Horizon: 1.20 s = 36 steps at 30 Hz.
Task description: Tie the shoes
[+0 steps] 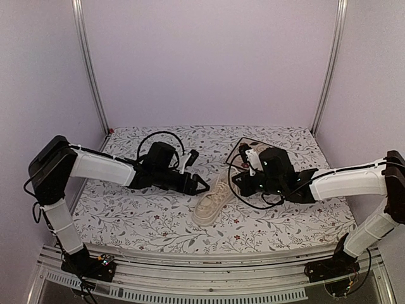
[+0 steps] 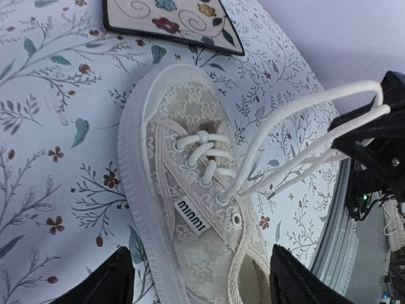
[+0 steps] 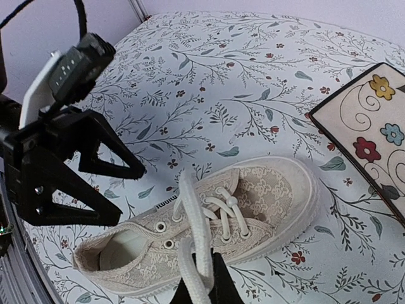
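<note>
A cream-white sneaker (image 1: 217,197) rests on its sole on a flower-printed table (image 1: 139,215), lying between two robot grippers. The left gripper (image 2: 201,263) has its jaws spread wide and holds nothing; the shoe's heel end lies just ahead, in line between its fingers. The right gripper (image 3: 204,282) is pinched closed on the white laces (image 2: 304,114), which stretch from the eyelets to it. A floral tile (image 3: 370,120) lies near the toe, not touching.
</note>
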Available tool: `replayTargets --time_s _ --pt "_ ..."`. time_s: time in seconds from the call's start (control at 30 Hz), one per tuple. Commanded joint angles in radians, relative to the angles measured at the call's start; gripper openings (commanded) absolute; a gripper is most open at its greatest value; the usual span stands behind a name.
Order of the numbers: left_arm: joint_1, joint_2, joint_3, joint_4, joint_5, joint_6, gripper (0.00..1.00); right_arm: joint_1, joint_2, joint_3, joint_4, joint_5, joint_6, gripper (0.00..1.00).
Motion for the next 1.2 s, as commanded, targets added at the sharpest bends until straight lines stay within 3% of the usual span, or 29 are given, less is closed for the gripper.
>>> replayTargets --time_s 0.0,0.37,0.5,0.77,1.17 --pt "-0.015 0.066 -0.049 0.115 0.182 -0.073 0.74 -0.005 0.016 -0.003 0.05 -0.005 0.034 0.04" --pt "-0.134 0.095 -0.182 0.383 0.233 -0.29 0.76 -0.005 0.016 -0.006 0.06 -0.067 0.057 0.04" --pt "-0.159 0.052 -0.204 0.358 0.171 -0.29 0.76 -0.004 0.009 -0.017 0.06 -0.091 0.045 0.04" --pt "-0.131 -0.104 -0.121 0.122 -0.114 -0.048 0.79 -0.004 -0.038 -0.042 0.031 -0.148 -0.002 0.04" --pt "-0.119 0.037 0.148 0.08 -0.075 0.304 0.82 -0.004 -0.09 -0.09 0.034 -0.17 0.024 0.06"
